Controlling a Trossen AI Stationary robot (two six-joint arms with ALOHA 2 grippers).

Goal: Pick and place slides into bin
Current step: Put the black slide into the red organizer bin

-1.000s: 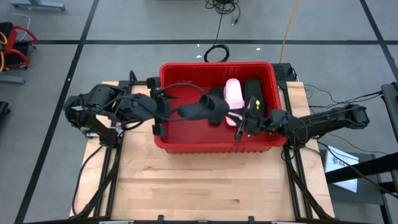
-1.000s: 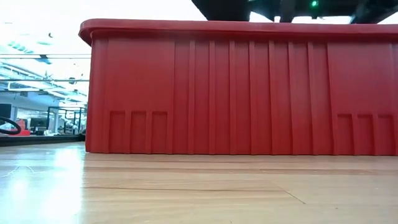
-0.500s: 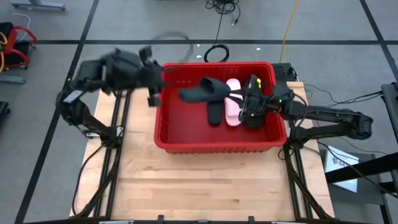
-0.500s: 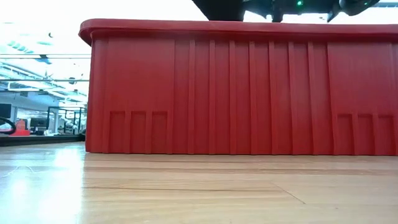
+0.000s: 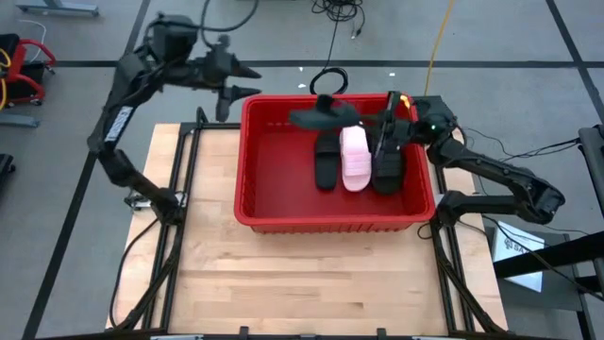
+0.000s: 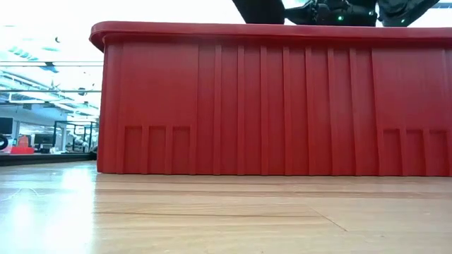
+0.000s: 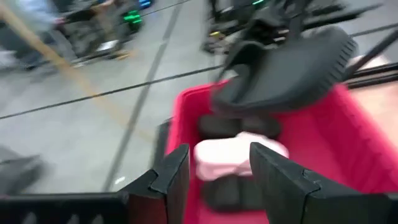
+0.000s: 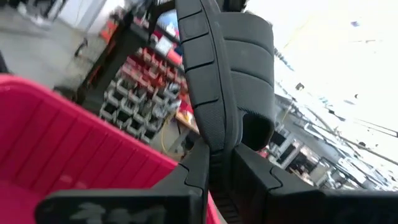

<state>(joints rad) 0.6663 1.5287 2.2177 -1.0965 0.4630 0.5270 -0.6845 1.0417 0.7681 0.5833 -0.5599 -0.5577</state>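
Left gripper withdrawn past bin (fingers apart, empty)

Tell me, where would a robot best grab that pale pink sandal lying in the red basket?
Probably the pale pink slide sandal's wide strap, coming straight down from above: it lies flat in the red plastic basket, and black sandals close on both sides leave little room at its edges.

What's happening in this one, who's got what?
Slides are going into the large red slotted plastic bin. The right hand is shut on a matte black slide sandal, held over the bin's far middle. The left hand is open and empty, raised beyond the bin's far-left corner. A pale pink sandal and two black sandals lie inside.
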